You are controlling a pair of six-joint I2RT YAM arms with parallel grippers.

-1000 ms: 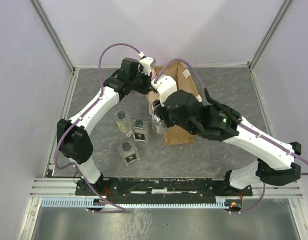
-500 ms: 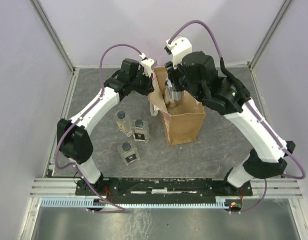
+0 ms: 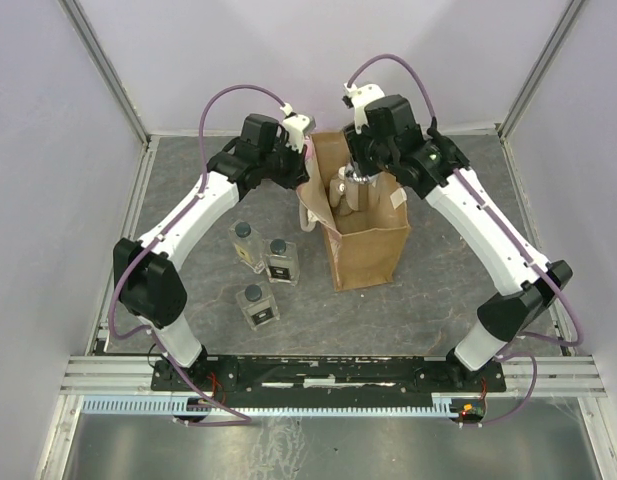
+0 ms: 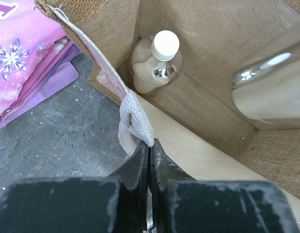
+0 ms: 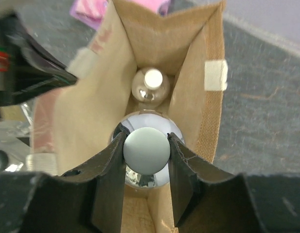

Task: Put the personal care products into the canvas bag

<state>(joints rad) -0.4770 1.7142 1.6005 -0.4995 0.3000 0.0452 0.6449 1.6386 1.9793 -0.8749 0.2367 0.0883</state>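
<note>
The tan canvas bag [image 3: 368, 245] stands open at the table's middle back. My left gripper [image 4: 150, 145] is shut on the bag's pale handle [image 4: 135, 116] at its left rim. My right gripper [image 5: 146, 150] is shut on the white cap of a round silver bottle [image 5: 146, 149] and holds it just inside the bag's mouth [image 3: 360, 185]. Another round white-capped bottle [image 5: 150, 85] stands inside the bag at the bottom; it also shows in the left wrist view [image 4: 157, 65]. Three squarish dark-capped bottles [image 3: 246, 243], [image 3: 281, 259], [image 3: 257, 305] stand on the table left of the bag.
A flat pink packet [image 4: 23, 63] lies on the grey tabletop beside the bag's far left corner. The enclosure's frame rails [image 3: 138, 200] and pale walls border the table on three sides.
My right arm has carried the round bottle from beside the bag's front left back and over the bag's open mouth. My left gripper has kept hold of the handle.
</note>
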